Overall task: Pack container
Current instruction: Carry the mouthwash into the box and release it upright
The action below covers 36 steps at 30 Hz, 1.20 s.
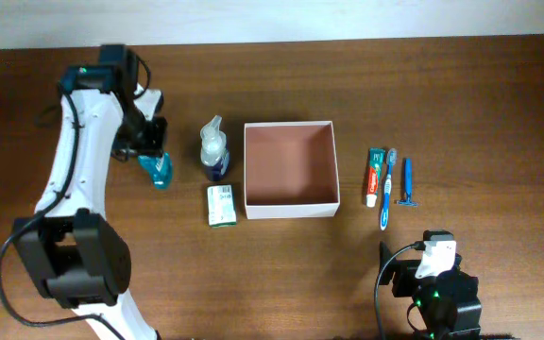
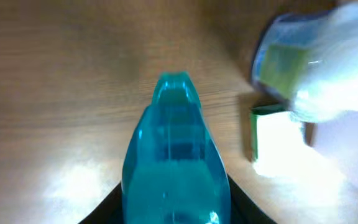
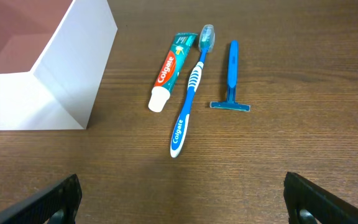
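The container (image 1: 289, 210), a square white box with a pinkish-brown inside, sits mid-table with nothing in it; its corner shows in the right wrist view (image 3: 73, 81). My left gripper (image 1: 147, 142) is at the far left, shut on a teal bottle (image 1: 160, 171) held up off the table. In the left wrist view the bottle (image 2: 176, 155) fills the space between the fingers (image 2: 176, 208). My right gripper (image 1: 439, 253) is open and empty at the front right; its fingers (image 3: 179, 199) are spread wide, short of the toiletries.
A spray bottle (image 1: 214, 148) and a green-and-white box (image 1: 221, 205) lie just left of the container. Toothpaste (image 1: 375, 176), a blue toothbrush (image 1: 387, 189) and a blue razor (image 1: 407, 182) lie to its right, also in the right wrist view.
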### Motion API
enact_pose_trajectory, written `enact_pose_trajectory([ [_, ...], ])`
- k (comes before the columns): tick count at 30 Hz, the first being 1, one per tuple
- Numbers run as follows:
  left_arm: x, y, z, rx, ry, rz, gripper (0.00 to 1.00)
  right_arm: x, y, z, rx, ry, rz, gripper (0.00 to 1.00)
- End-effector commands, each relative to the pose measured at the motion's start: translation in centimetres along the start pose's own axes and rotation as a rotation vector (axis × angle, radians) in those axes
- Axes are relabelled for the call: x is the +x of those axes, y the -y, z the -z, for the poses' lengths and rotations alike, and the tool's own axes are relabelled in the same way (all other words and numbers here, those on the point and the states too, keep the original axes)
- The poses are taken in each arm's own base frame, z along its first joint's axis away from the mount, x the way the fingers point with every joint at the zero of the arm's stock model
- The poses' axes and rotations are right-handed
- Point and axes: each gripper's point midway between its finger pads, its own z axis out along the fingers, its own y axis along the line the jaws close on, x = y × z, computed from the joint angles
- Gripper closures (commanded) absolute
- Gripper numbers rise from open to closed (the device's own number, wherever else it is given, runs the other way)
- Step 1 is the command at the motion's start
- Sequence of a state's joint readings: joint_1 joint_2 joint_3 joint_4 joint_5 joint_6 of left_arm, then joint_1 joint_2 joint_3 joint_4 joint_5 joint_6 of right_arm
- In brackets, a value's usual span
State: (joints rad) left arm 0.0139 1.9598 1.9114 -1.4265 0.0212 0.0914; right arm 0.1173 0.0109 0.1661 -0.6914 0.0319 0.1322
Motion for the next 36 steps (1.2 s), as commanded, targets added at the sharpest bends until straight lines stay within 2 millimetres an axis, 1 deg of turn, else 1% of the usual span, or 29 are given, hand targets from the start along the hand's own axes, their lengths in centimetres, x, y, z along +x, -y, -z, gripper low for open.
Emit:
enact_pose_trajectory([
  [1,-1.2,1.0,6.8,0.013,0.149,0.027,0.91,0.2,0.2,-0.1,0.008,0.000,-0.011,0.01],
  [4,-0.6,3.3,10.6,0.045,0.204,-0.014,0.92,0.2,0.2,-0.1,0.008,0.000,-0.011,0.01],
  [5,-0.2,4.5,12.1,0.053,0.230,-0.026,0.93,0.2,0.2,-0.1,0.008,0.000,-0.011,0.01],
  [6,0.0,5.6,13.1,0.059,0.255,-0.051,0.94,0.2,0.2,-0.1,0.008,0.000,-0.011,0.01],
  [7,0.2,7.0,14.3,0.064,0.287,-0.090,0.94,0.2,0.2,-0.1,0.008,0.000,-0.011,0.01],
  [8,0.5,9.4,15.8,0.083,0.332,-0.146,0.94,0.2,0.2,-0.1,0.008,0.000,-0.011,0.01],
  [9,0.7,10.9,16.5,0.089,0.355,-0.166,0.94,0.2,0.2,-0.1,0.008,0.000,-0.011,0.01],
  [12,1.0,14.4,17.1,0.061,0.395,-0.199,0.94,0.2,0.2,-0.1,0.008,0.000,-0.011,0.01],
  [15,0.7,17.7,16.7,0.028,0.430,-0.214,0.94,0.2,0.2,-0.1,0.008,0.000,-0.011,0.02],
  [16,0.4,19.1,16.3,0.031,0.441,-0.222,0.93,0.2,0.2,-0.1,0.008,0.000,-0.011,0.01],
  [18,0.0,21.0,15.7,0.043,0.450,-0.231,0.93,0.2,0.2,-0.1,0.008,0.000,-0.011,0.01],
  [19,-1.1,23.4,13.8,0.060,0.438,-0.229,0.92,0.2,0.2,-0.1,0.008,0.000,-0.011,0.01],
  [20,-1.6,24.1,12.7,0.059,0.422,-0.220,0.92,0.2,0.2,-0.1,0.008,0.000,-0.011,0.01],
  [21,-2.3,24.9,10.2,0.049,0.380,-0.199,0.92,0.2,0.2,-0.1,0.008,0.000,-0.011,0.01],
  [22,-2.7,25.3,8.8,0.049,0.353,-0.189,0.92,0.2,0.2,-0.1,0.008,0.000,-0.011,0.01],
  [23,-2.9,25.7,7.7,0.053,0.331,-0.188,0.92,0.2,0.2,-0.1,0.008,0.000,-0.011,0.01],
  [24,-3.0,26.6,6.0,0.076,0.294,-0.194,0.92,0.2,0.2,-0.1,0.008,0.000,-0.011,0.01],
  [27,-3.0,29.5,1.9,0.163,0.196,-0.220,0.92,0.2,0.2,-0.1,0.008,0.000,-0.011,0.01],
  [28,-2.8,30.5,-0.4,0.164,0.151,-0.232,0.92,0.2,0.2,-0.1,0.008,0.000,-0.011,0.01],
  [30,-2.4,31.2,-2.3,0.148,0.117,-0.239,0.92,0.2,0.2,-0.1,0.008,0.000,-0.011,0.01],
  [33,-2.4,32.5,-4.5,0.144,0.100,-0.248,0.92,0.2,0.2,-0.1,0.008,0.000,-0.011,0.01],
  [36,-2.9,32.9,-4.9,0.140,0.123,-0.222,0.92,0.2,0.2,-0.1,0.008,0.000,-0.011,0.01],
])
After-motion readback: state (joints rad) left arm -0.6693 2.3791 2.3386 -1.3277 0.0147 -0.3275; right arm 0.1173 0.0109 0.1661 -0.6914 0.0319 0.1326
